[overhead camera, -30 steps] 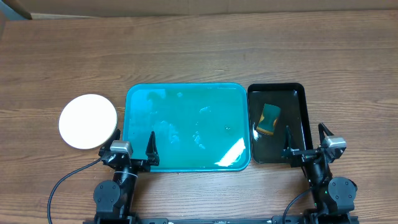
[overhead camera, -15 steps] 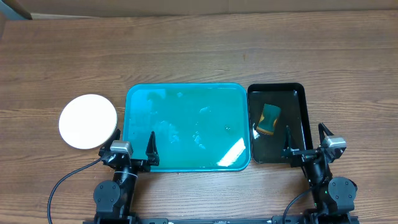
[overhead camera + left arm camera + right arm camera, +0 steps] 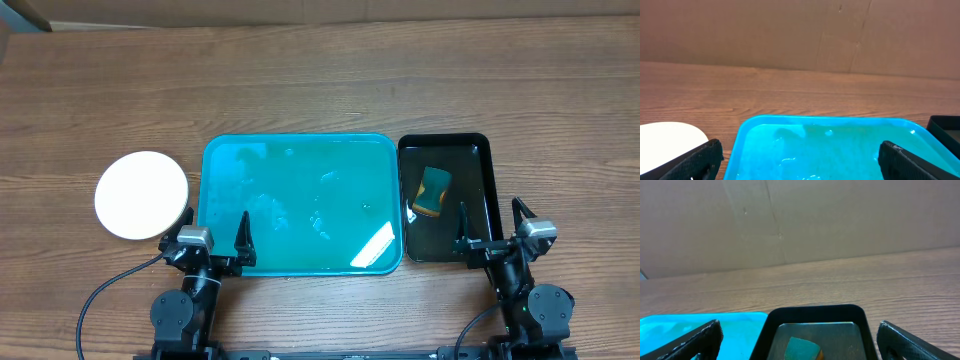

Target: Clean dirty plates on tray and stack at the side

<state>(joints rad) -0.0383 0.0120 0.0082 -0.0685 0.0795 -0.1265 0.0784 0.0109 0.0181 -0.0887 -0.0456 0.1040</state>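
Observation:
The teal-blue tray [image 3: 300, 150] lies mid-table with a layer of water in it; its far rim also shows in the left wrist view [image 3: 825, 120]. A white plate [image 3: 142, 194] rests on the wood left of the tray; whether more plates lie under it I cannot tell. Its edge shows in the left wrist view [image 3: 665, 137]. My left gripper [image 3: 213, 235] stands open over the tray's near left corner, holding nothing. My right gripper [image 3: 492, 225] stands open at the near end of the black tray, also holding nothing.
A narrow black tray [image 3: 482, 150] sits right of the teal one and holds a green sponge [image 3: 434, 191] with a yellow underside, also seen in the right wrist view [image 3: 802, 349]. A cardboard wall [image 3: 800, 35] runs along the table's far edge.

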